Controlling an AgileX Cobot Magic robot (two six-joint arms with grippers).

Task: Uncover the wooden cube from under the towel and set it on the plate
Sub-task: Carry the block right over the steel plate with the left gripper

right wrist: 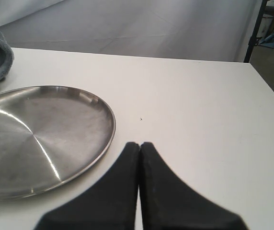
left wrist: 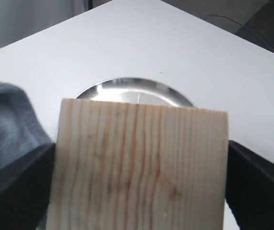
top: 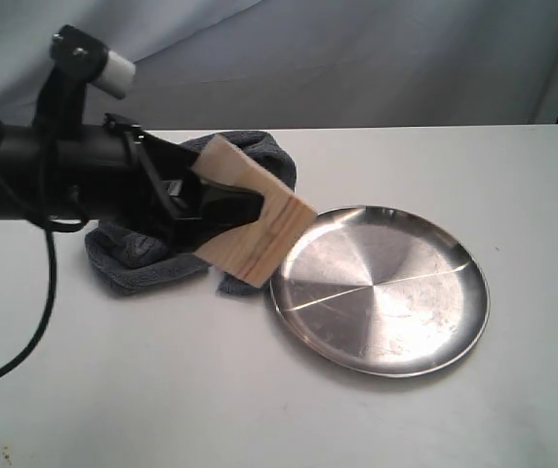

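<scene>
desk [top: 455,409]: white and plain, carrying the towel and the plate
room: a pale grey-blue cloth backdrop [top: 357,58] is hanging behind the desk; a dark stand leg [right wrist: 253,33] is showing past the far corner in the right wrist view
cable [top: 45,283]: black, drooping in a loop from my left arm
left end effector [top: 230,210]: I am gripping the wooden cube [top: 269,239] across two opposite sides, jaws spread wide to the block's full width, a black finger [left wrist: 17,187] pressing on each side
wooden cube: tilted in my left grip, out from under the towel [top: 133,258], between the towel and the plate [top: 381,292], low corner well up in the air, touching nothing
towel: lying bunched on the desk behind and under my left arm
plate: sitting flat on the desk, nothing on it
right end effector [right wrist: 140,144]: I am keeping the fingers [right wrist: 118,196] pressed together, gripping nothing, tips well above the desk, off to the right of the plate
</scene>
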